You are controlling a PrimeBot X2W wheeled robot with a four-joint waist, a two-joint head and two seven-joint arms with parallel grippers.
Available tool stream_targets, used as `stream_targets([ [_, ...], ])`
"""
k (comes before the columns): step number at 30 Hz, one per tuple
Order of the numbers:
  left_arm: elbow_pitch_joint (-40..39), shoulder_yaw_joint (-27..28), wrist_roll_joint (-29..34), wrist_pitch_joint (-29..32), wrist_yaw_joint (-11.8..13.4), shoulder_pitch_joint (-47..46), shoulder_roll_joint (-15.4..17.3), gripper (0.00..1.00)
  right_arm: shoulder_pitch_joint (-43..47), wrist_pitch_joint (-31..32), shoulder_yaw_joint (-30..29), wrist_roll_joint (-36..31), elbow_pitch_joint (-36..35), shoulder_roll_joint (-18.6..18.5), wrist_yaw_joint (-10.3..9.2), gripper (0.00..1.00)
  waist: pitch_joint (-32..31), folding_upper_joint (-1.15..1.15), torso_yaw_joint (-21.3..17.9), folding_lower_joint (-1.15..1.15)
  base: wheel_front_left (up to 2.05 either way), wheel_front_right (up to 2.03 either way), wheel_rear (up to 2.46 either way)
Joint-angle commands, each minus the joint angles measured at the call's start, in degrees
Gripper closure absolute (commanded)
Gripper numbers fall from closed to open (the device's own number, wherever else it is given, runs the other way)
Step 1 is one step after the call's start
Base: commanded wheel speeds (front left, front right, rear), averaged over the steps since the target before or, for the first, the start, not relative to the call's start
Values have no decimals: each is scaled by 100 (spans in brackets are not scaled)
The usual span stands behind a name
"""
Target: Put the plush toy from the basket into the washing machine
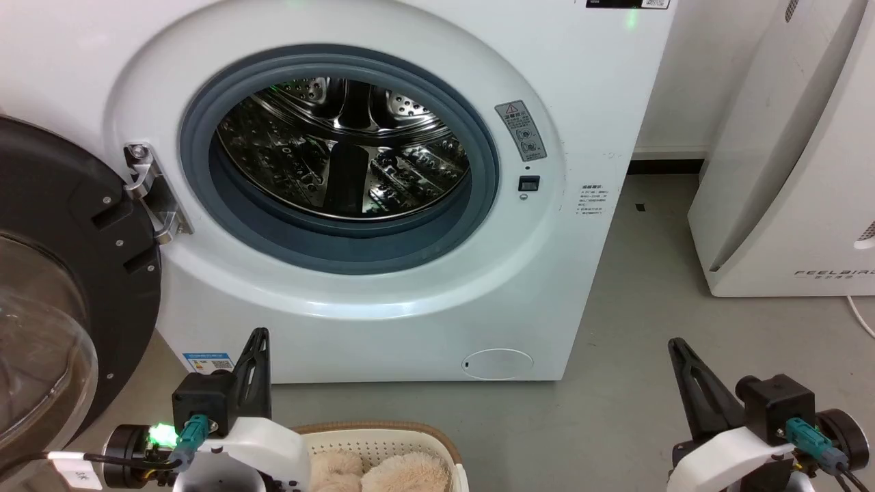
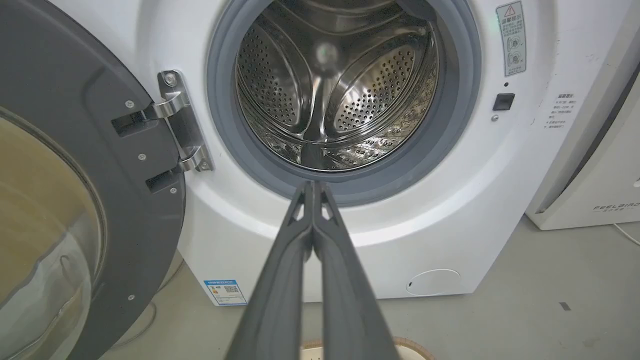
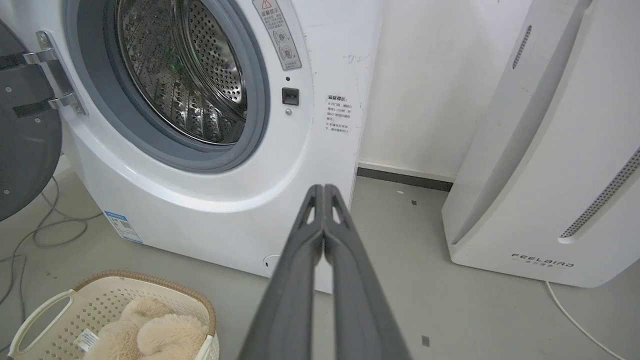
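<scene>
Pre-grasp here: my left gripper [image 2: 314, 187] and right gripper [image 3: 324, 190] are both pinched together, empty, with the plush toy [image 3: 165, 332] in the basket [image 3: 100, 305] lower left, so I need to open up and dip down.

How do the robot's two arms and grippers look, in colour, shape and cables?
Both the left gripper and the right gripper have two long, dark grey, tapering fingers with small triangular cut-outs near the tips. Each sits on a black block and a white wrist shell, with a teal cable plug. A green light glows on the left wrist.
</scene>
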Motion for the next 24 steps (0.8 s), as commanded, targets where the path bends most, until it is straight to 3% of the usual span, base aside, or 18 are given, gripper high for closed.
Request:
stream_targets([
  [1,0,0,0,-1,0,0,0,0,0,-1,0,0,0,0,0,0,0,0,0,0,0,0,0],
  [16,101,-70,-103,-161,113,-77,0,0,-20,-160,-69,238,-58,0,1,0,75,0,2,0,0,0,0],
  [24,567,-158,-144,-257,50,-301,2,0,-81,-256,-103,378,-98,0,0,0,231,0,-4,0,0,0,0],
])
